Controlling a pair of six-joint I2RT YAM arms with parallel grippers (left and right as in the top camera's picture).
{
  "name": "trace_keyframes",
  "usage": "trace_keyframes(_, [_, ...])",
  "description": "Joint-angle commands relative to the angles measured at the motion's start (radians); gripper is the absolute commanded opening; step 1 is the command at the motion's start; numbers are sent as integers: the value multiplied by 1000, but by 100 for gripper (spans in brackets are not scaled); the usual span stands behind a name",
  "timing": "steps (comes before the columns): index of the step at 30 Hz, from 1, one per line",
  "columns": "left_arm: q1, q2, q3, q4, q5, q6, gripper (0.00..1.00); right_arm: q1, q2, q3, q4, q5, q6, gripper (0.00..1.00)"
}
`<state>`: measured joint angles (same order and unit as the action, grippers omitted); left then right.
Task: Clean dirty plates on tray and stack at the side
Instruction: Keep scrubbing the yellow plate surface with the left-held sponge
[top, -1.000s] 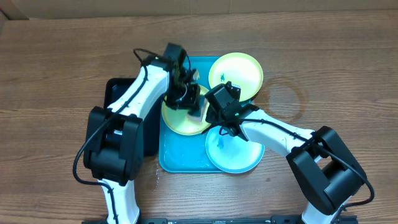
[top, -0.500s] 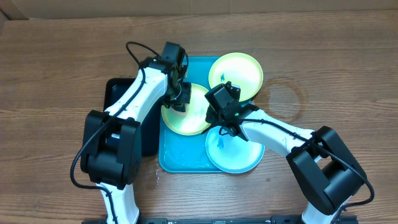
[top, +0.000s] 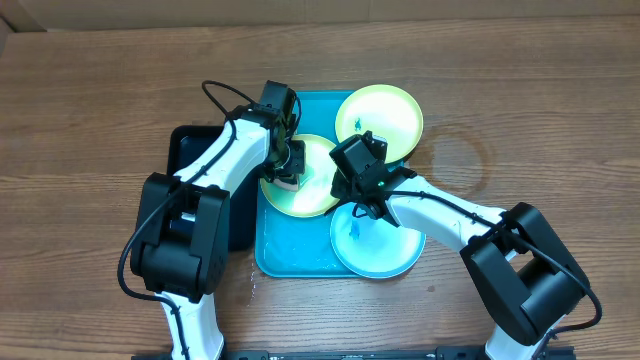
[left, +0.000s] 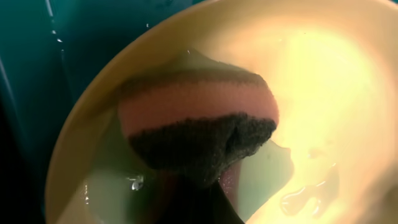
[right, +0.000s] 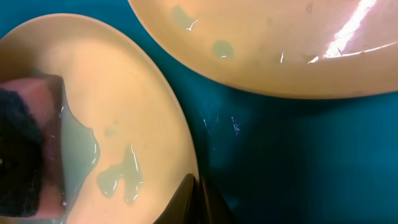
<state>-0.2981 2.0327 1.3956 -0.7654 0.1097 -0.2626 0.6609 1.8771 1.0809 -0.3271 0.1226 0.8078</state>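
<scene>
We look down on a wooden table (top: 90, 100) with a turquoise tray (top: 285, 255) at centre frame. Three plates rest on the tray: a yellow-green middle plate (top: 310, 197), a yellow-green upper plate (top: 385, 108) at upper right, and a blue plate (top: 385, 255) at lower right. The left hand (top: 288, 172) grips a pink and dark sponge (left: 199, 121) against the wet middle plate. The right hand (right: 198, 196) is closed, pinching that plate's rim. A black tray (top: 185, 150) sits beside the turquoise one, at left.

Wooden table (top: 90, 90), black tray (top: 243, 215) at left, wet pink-and-dark sponge (left: 199, 112)
</scene>
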Motion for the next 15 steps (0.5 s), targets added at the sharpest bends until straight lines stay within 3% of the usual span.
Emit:
trace_keyframes(1, [-16,24,-9,-12,146,27,4,0,3,11,7,-12,-5,4])
trace_keyframes(11, [-16,-63,201,-187,193,32,4,0,3,11,7,-12,-4,4])
trace_keyframes(15, [-22,-84,201,-193,97,30,4,0,3,11,7,-12,-4,4])
